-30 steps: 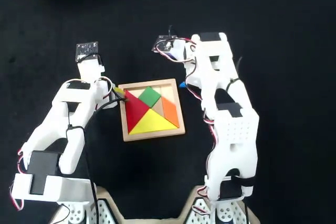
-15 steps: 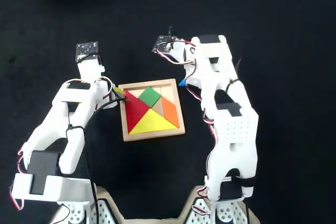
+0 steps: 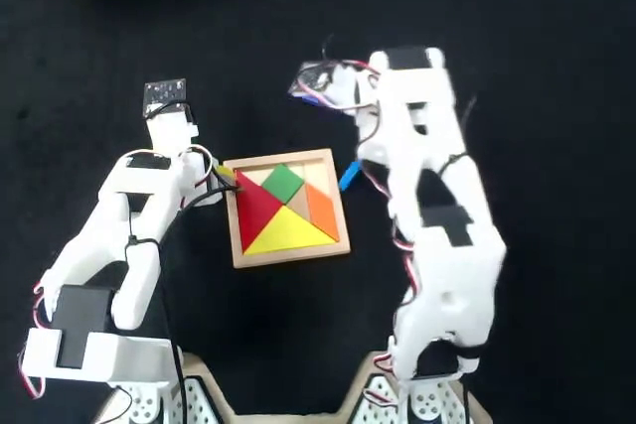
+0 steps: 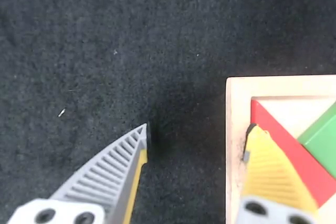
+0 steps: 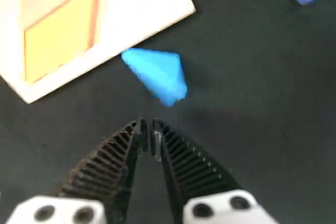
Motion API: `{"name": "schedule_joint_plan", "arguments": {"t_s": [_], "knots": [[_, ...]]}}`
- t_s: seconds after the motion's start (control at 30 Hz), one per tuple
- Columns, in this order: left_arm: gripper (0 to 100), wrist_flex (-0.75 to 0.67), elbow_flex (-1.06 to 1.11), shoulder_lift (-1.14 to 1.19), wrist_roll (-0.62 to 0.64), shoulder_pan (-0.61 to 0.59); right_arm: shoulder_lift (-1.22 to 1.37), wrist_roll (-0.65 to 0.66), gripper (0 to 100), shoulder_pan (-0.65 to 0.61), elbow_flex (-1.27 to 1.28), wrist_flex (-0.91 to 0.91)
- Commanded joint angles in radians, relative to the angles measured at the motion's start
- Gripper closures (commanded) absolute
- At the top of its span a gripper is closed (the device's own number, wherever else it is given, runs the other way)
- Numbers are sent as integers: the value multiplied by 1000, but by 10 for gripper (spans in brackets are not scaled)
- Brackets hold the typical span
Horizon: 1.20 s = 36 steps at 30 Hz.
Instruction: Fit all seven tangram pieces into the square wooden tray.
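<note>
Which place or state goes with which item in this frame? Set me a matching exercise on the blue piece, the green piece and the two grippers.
Things:
1. blue piece
2. green piece
3. left gripper
4. right gripper

Places or states:
A. shut, holding nothing, over the cloth
B. open, one finger inside the tray, the other outside it
C. lying on the cloth beside the tray
D. seated inside the tray

Pairs: 1-C, 2-D, 3-B, 4-A
</note>
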Motion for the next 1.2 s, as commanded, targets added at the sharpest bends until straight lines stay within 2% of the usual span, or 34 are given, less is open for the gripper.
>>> {"name": "schedule_joint_plan", "arguments": {"t_s": [0.0, 0.17, 0.33, 0.53, 0.7, 0.8, 0.87, 1.03, 1.17], "knots": [[707, 5, -64, -3, 9, -5, -139, -26, 987, 66, -8, 17], [707, 5, -62, -3, 9, -5, -186, -94, 987, 86, 10, 14], [707, 5, -61, -5, 9, -7, -99, -97, 987, 69, 120, -97], [707, 5, -64, -3, 9, -5, -38, -89, 975, 37, 136, -112], [707, 5, -64, -3, 9, -5, -113, 153, 771, -12, 197, -80], [707, 5, -64, -3, 9, -5, -180, 336, 694, -35, 295, -75], [707, 5, -64, -3, 9, -5, -213, 410, 696, -40, 354, -107], [707, 5, -64, -3, 9, -5, -228, 422, 711, -37, 452, -261], [707, 5, -64, -3, 9, -5, -228, 456, 713, -75, 489, -285]]}}
